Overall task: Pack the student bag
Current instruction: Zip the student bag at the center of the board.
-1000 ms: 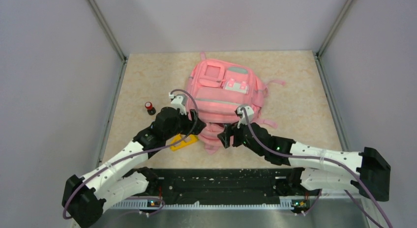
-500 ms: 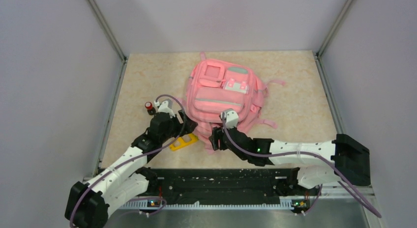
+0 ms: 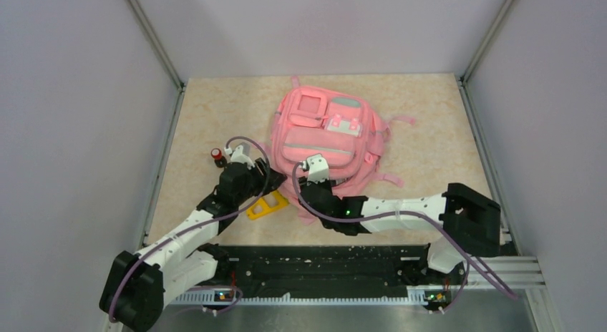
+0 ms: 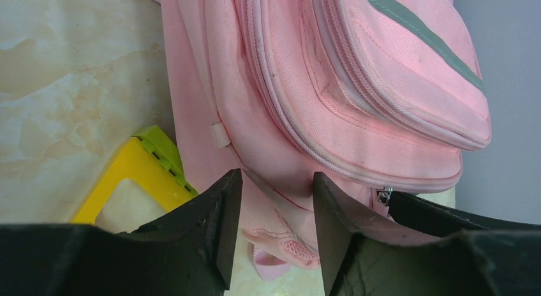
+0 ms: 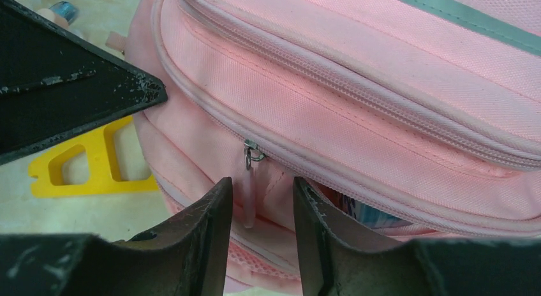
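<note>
The pink student bag lies flat on the beige table, front pockets up. My left gripper is at its near left corner. In the left wrist view the bag fills the frame, and my left gripper is open with a loose fold of bag fabric between the jaws. My right gripper is at the bag's near edge. In the right wrist view my right gripper is open around a hanging pink zipper pull on the bag. The zip gapes beside it, showing something blue and printed inside.
A yellow plastic piece with cut-outs lies on the table beside the bag's near left corner, under my left gripper; it also shows in both wrist views. A small red-and-black bottle stands left. Grey walls enclose the table.
My right arm has swung left along the bag's near edge, up close to the left gripper. My left gripper sank and shifted slightly left, and is still moving.
</note>
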